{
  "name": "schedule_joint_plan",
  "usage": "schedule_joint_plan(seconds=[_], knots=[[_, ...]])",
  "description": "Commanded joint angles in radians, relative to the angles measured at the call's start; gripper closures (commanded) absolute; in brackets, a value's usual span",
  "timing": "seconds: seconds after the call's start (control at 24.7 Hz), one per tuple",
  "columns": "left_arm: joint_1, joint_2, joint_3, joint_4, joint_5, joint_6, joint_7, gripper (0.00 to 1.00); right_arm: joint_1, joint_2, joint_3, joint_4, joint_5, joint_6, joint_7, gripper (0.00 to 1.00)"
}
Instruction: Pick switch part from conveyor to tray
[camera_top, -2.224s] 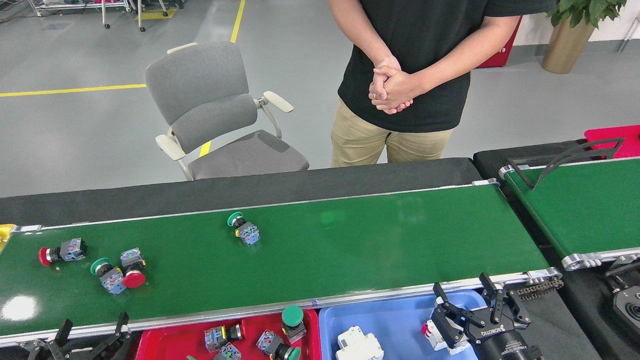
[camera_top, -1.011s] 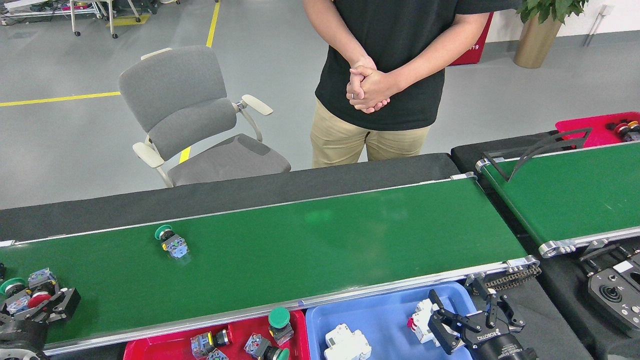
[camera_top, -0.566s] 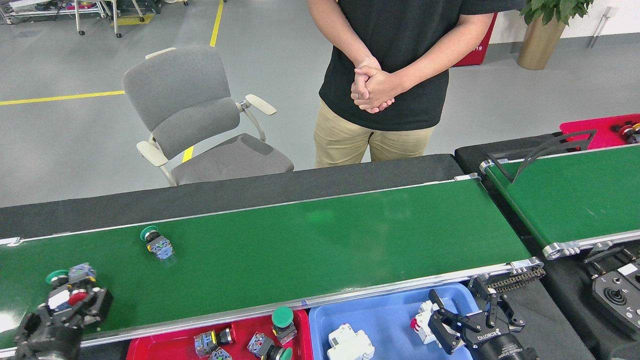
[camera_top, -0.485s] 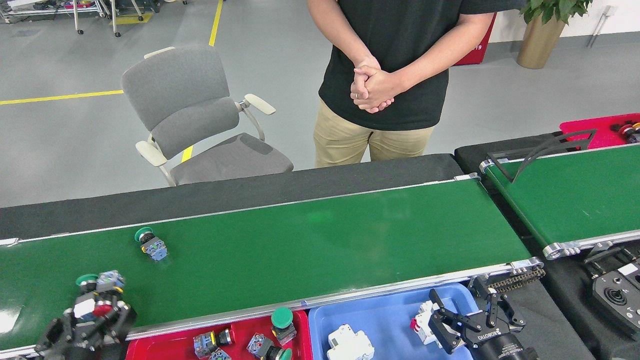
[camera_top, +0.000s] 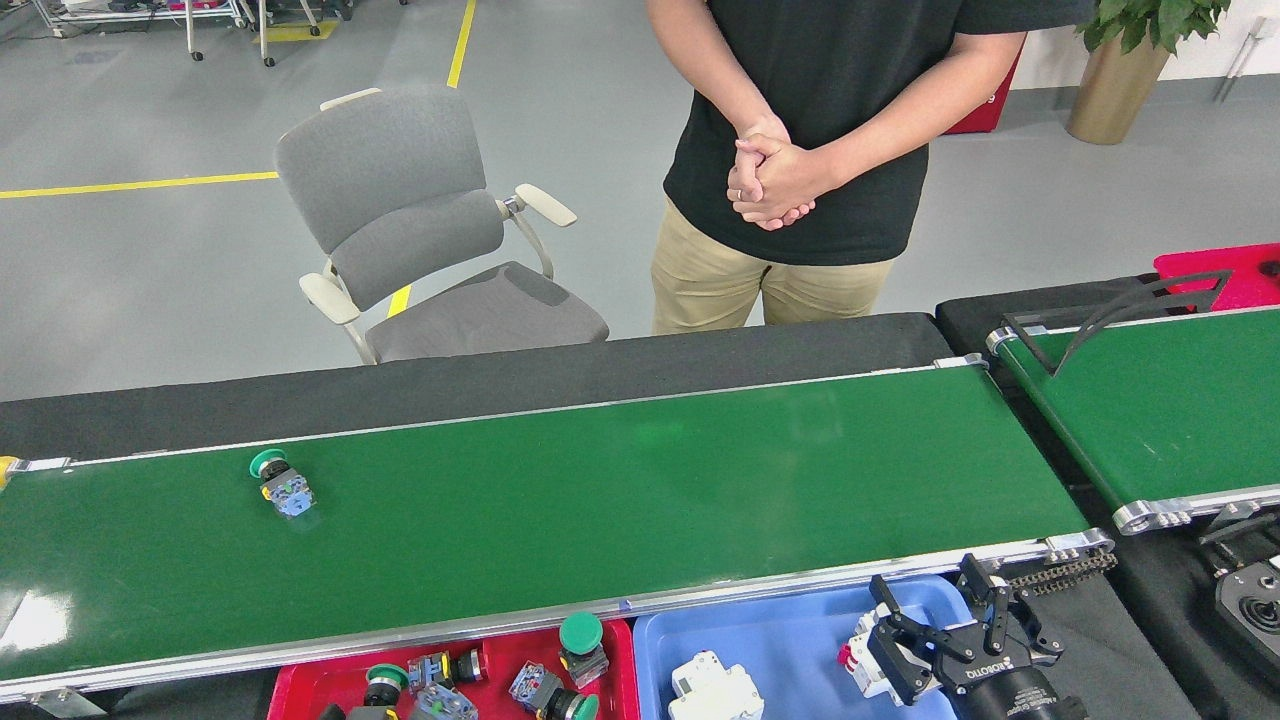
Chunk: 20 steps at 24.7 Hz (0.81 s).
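A lone green-capped switch part (camera_top: 279, 484) lies on the conveyor (camera_top: 620, 520) near its far rail, cap pointing away, well left of the right claw (camera_top: 950, 640), which hovers spread over the blue tray (camera_top: 780, 650); the left claw is unseen.

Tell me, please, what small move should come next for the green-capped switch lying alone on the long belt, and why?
Probably bring the left arm, now out of view, back over the green-capped switch. It is the only part lying on the conveyor, near its left end. The red tray already holds several switches, and the right gripper hangs over the blue tray.
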Motion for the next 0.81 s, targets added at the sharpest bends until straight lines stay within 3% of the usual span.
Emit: schedule_joint_plan(seconds=[0.0, 0.08, 0.16, 0.32, 0.65, 0.77], knots=[[-0.004, -0.001, 0.040, -0.013, 0.001, -0.006, 0.010, 0.00, 0.003, 0.008, -0.008, -0.025, 0.005, 0.005, -0.006, 0.00], [-0.004, -0.001, 0.072, -0.013, -0.001, 0.020, 0.012, 0.00, 0.026, 0.013, -0.008, -0.042, 0.020, 0.049, -0.008, 0.00], [-0.015, 0.010, 0.115, -0.013, -0.005, 0.217, 0.033, 0.00, 0.052, 0.014, -0.006, -0.061, 0.060, 0.085, -0.018, 0.00], [-0.021, 0.091, 0.200, -0.007, -0.047, 0.420, 0.116, 0.00, 0.058, 0.014, -0.005, -0.061, 0.065, 0.082, -0.060, 0.00], [-0.115, 0.183, 0.184, 0.105, -0.059, 0.434, 0.125, 0.00, 0.047, 0.017, -0.005, -0.061, 0.065, 0.080, -0.061, 0.00], [-0.193, 0.254, 0.166, 0.211, -0.053, 0.478, 0.099, 0.00, 0.052, 0.010, 0.001, -0.061, 0.065, 0.077, -0.061, 0.00]])
